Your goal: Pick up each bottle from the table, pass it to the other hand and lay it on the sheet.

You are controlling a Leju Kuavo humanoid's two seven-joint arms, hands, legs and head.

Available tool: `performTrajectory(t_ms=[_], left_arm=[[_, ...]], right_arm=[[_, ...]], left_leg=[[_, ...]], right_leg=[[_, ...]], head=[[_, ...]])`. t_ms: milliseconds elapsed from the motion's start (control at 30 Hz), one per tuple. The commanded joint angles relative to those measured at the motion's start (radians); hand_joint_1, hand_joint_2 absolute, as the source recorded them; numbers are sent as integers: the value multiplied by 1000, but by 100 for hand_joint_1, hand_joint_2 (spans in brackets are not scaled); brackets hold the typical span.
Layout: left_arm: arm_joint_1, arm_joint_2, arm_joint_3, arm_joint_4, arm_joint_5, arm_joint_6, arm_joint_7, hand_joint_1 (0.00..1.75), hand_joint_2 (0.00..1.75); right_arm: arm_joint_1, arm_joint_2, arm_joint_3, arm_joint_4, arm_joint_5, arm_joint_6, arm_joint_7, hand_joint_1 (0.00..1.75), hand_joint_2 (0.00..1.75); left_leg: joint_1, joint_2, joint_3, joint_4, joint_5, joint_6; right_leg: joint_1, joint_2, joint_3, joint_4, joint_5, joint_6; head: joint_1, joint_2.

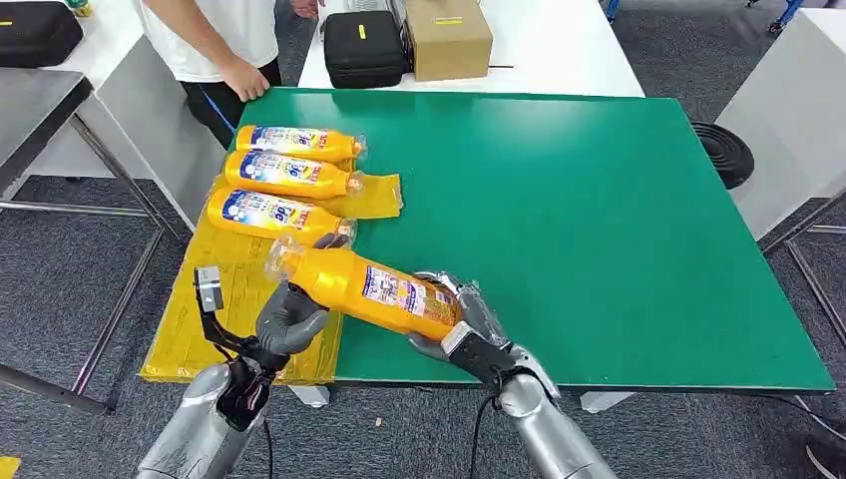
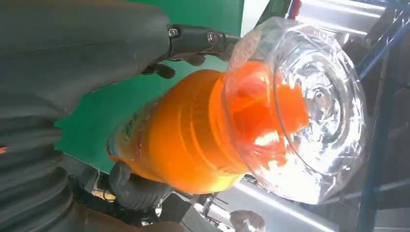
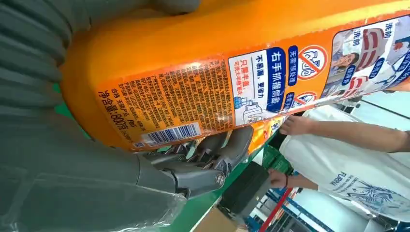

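Observation:
An orange bottle (image 1: 379,289) with a clear cap is in the air over the table's front left corner, cap end toward the yellow sheet (image 1: 214,299). My right hand (image 1: 464,321) grips its base end; the right wrist view has its fingers (image 3: 212,159) wrapped under the labelled body (image 3: 217,72). My left hand (image 1: 289,321) is just under the bottle's neck. In the left wrist view its fingers (image 2: 193,38) stand off the bottle (image 2: 193,140) with green showing between. Three more bottles (image 1: 289,172) lie side by side on the sheet.
The green table (image 1: 579,220) stretches to the right. A person (image 1: 214,40) stands at the far left corner with a hand (image 1: 244,80) on the table edge. A black case (image 1: 364,48) and a cardboard box (image 1: 449,35) sit behind.

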Motion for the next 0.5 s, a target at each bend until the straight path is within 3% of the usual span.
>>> performTrajectory(t_ms=[33, 500], left_arm=[[-32, -3, -39, 27, -20, 7, 0, 0, 175], [-48, -17, -38, 27, -33, 34, 3, 0, 175]], right_arm=[[-53, -8, 7, 74, -9, 3, -3, 175, 175], [-59, 12, 2, 96, 14, 24, -3, 175, 175]], left_leg=[[0, 1, 4, 0, -1, 0], [0, 1, 2, 0, -1, 0]], right_leg=[[1, 0, 4, 0, -1, -2], [1, 0, 2, 0, -1, -2]], head=[[0, 0], [0, 0]])
